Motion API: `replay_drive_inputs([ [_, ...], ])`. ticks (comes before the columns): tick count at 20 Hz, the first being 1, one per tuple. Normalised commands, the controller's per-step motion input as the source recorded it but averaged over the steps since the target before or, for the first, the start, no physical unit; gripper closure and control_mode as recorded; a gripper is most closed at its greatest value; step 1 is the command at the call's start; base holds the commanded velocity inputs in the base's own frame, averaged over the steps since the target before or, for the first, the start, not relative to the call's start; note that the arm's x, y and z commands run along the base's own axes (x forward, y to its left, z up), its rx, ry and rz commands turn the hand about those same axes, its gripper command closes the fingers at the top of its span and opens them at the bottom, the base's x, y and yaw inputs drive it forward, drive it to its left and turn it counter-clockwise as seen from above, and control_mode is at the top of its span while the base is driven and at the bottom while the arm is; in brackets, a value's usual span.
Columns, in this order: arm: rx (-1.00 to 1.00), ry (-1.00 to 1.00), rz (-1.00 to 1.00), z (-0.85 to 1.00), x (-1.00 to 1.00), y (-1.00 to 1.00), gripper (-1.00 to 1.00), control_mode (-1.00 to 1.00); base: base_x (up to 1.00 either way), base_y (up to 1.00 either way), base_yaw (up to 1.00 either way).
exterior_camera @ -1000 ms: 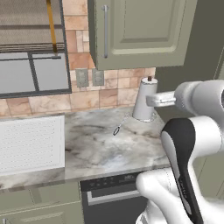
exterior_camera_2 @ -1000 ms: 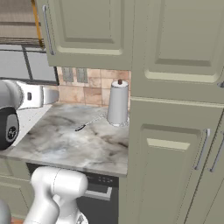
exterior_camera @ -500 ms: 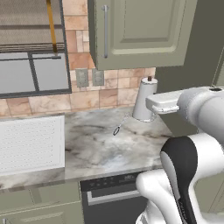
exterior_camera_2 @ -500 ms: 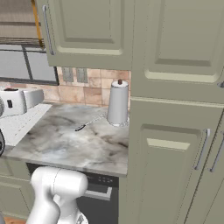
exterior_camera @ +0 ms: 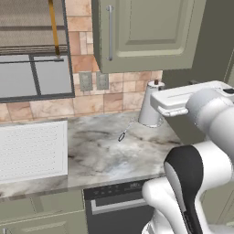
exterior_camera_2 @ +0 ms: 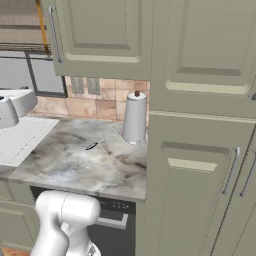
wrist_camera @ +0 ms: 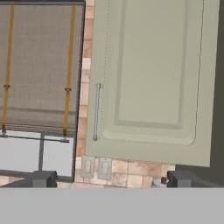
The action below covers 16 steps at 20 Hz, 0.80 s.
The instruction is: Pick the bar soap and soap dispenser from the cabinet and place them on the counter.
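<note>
Sage-green cabinet shut, ahead of open gripper.

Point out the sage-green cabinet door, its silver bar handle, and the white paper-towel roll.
Sage-green panelled cabinet door [wrist_camera: 151, 74], hand view, on the flat centre panel.
Long silver bar handle [wrist_camera: 96, 112], hand view, midway along the bar.
White paper-towel roll [exterior_camera_2: 135, 119], right base view, on the middle of its side.

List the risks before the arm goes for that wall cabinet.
The cabinet door is shut, so neither soap can be located yet. Its handle is a thin bar, and the wide-open fingers may slip off it. The paper towel roll stands just below on the counter; a swinging arm might topple it.
</note>
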Motion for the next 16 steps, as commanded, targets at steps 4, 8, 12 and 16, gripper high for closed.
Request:
replay_drive_inputs([
  [4,0.0,-0.09,0.02,0.2,0.0,0.07,-1.0,-1.0,0.0,0.0,0.0],
  [8,0.0,-0.07,0.02,0.07,0.03,0.05,-1.0,-1.0,0.0,0.0,0.0],
  [12,0.0,-0.09,0.03,0.05,0.14,0.12,-1.0,-1.0,0.0,0.0,0.0],
  [16,0.0,-0.06,0.01,0.08,0.15,0.13,-1.0,-1.0,0.0,0.0,0.0],
])
